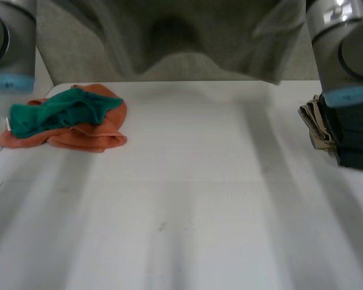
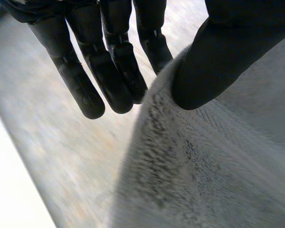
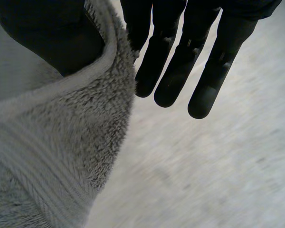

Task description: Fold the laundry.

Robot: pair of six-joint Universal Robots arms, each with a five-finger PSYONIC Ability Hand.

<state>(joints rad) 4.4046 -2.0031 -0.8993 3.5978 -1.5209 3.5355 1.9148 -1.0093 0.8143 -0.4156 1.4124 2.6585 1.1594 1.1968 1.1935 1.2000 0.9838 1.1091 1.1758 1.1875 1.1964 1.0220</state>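
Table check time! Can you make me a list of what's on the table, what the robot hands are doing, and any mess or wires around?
Surface: white table, bare across the middle.
Job's things: grey towel hanging spread between the two arms above the far side. Green cloth lies crumpled on top of an orange cloth at the left. Folded stack at the right edge, partly behind the right arm.
Clutter: nothing seen.
Hands: left hand pinches the towel's edge between thumb and straight fingers. Right hand does the same.
Cables: nothing seen.
Surroundings: nothing seen.
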